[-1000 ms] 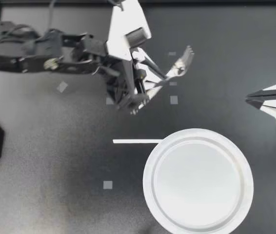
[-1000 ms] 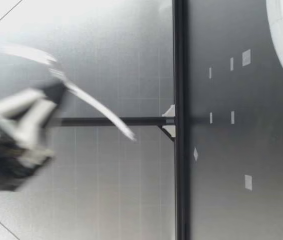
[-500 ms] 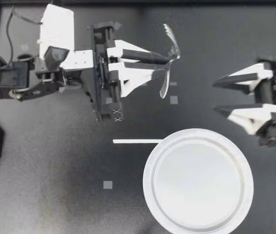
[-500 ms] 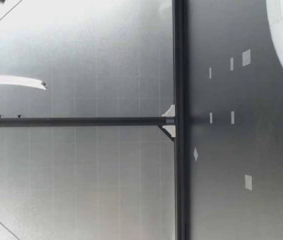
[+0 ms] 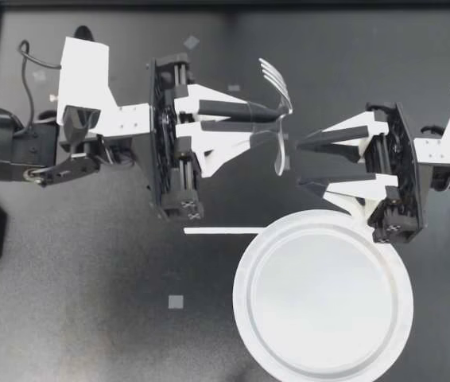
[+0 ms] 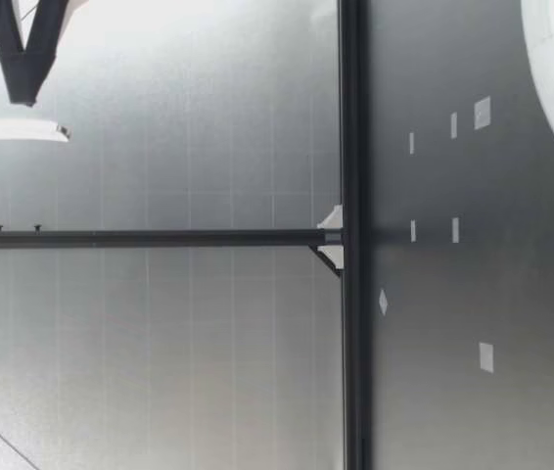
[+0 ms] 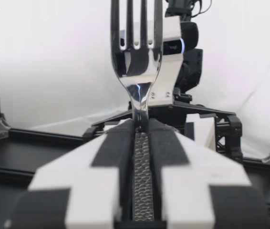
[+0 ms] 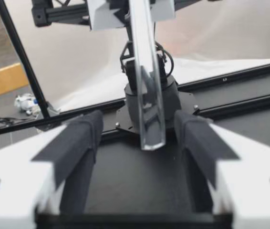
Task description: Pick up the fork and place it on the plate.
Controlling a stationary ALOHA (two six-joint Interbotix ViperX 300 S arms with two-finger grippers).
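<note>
My left end effector [image 5: 277, 118] is clamped on the fork [image 5: 279, 155]. In the left wrist view the 2 black pads [image 7: 113, 157] squeeze the bumpy part of the handle from both sides. The prongs stick straight up past the pads.

The fork looks like shiny metal, so prob stiff, light & a bit slippery where it is smooth. The bumpy handle is the best spot to grab, as it gives more grip than the smooth neck. Held by 1 narrow spot, it could swing if bumped.

My left arm reaches in level, wrist turned so the fork stands up, high over the tabletop [image 5: 90, 318].

Just past it, my right end effector [image 5: 302, 163] points back at the left 1, fingers wide apart. In the right wrist view the free end of the handle hangs between them & touches neither.

The plate [image 5: 323, 296] lies flat on the tabletop, below & beside the 2 end effectors, w/ nothing on it. The fork is not on it yet.
</note>
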